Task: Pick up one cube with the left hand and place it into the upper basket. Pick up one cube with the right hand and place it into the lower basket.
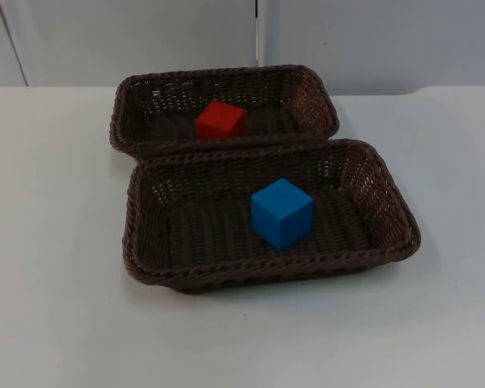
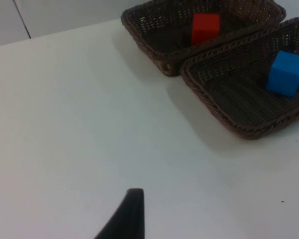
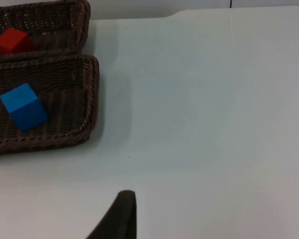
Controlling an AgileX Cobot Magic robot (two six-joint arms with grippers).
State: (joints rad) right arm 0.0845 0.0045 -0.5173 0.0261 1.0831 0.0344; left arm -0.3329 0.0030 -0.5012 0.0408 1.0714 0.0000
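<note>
Two dark woven baskets sit on the white desk (image 1: 56, 242) in the top view, touching along their long sides. The upper basket (image 1: 129, 113), at the far side near the grey wall (image 1: 129, 40), holds a red cube (image 1: 221, 120) resting on its floor near the middle. The lower basket (image 1: 137, 234), on the near side, holds a blue cube (image 1: 282, 212) standing right of its centre, apart from the walls.

The left wrist view has one black fingertip of the left claw (image 2: 127, 216) over bare desk, well apart from both baskets and to their left. Red cube (image 2: 205, 28) lies in the upper basket (image 2: 144, 35), blue cube (image 2: 287, 72) in the lower basket (image 2: 209, 99). Whether this claw is released or clenched, I cannot tell.

The right wrist view has a fingertip of the right claw (image 3: 117, 219) above bare desk, well to the right of the baskets. Its state cannot be told either. Blue cube (image 3: 24, 106) and red cube (image 3: 12, 40) lie in their baskets there too.
</note>
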